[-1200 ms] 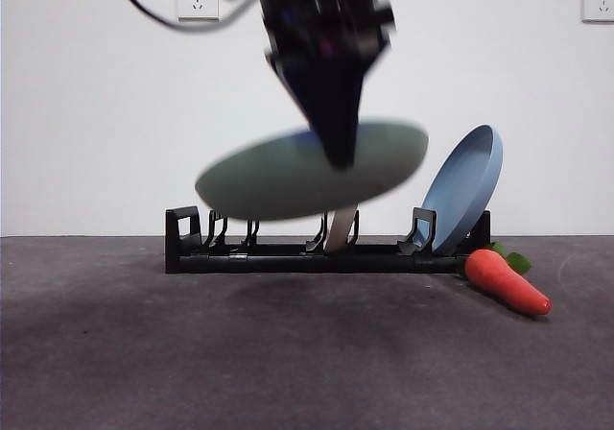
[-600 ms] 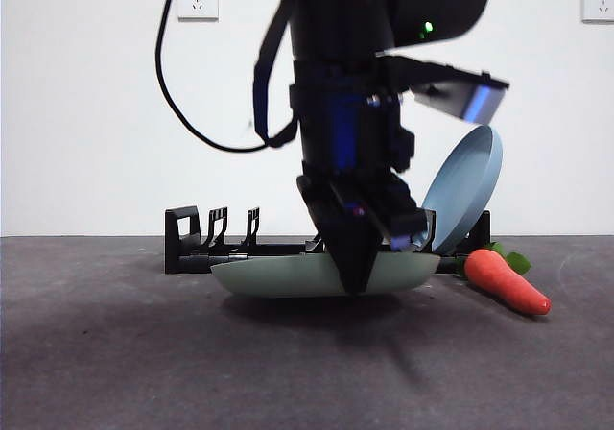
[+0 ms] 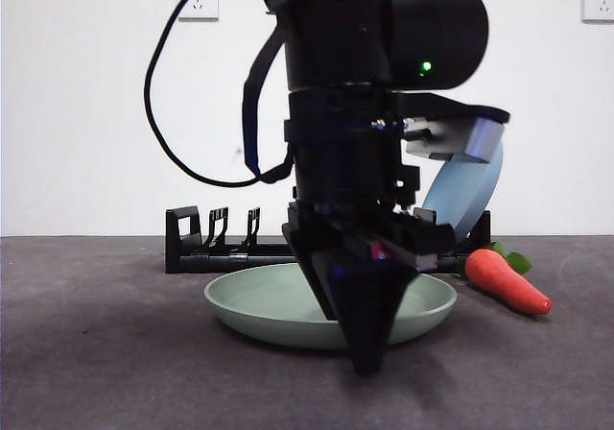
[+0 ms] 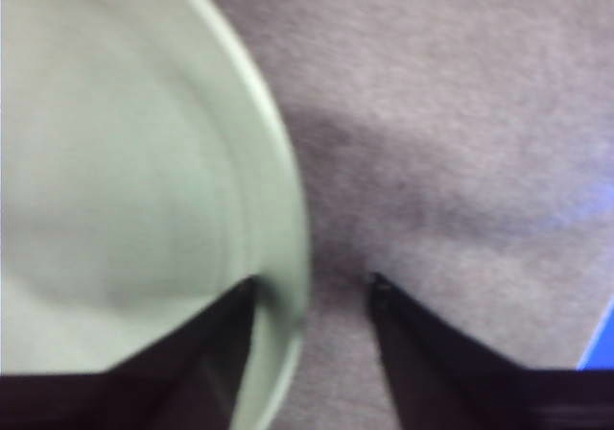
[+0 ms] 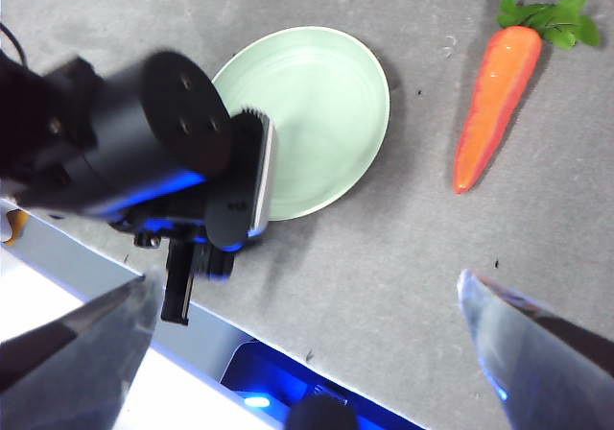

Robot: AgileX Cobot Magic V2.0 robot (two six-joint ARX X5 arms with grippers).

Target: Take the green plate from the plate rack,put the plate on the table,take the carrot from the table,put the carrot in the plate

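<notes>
Rough grey table (image 3: 115, 372) bears matte round green plate (image 3: 259, 300), left gripper (image 4: 312, 291) spread astride its rim.

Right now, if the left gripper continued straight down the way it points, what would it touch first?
Probably the table: the left gripper points down with open jaws astride the rim of the green plate, which already lies there. How much gap remains is unclear.

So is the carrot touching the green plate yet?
Apart. The right wrist view shows bare table between the carrot and the green plate. The front view also shows a gap between the two.
</notes>
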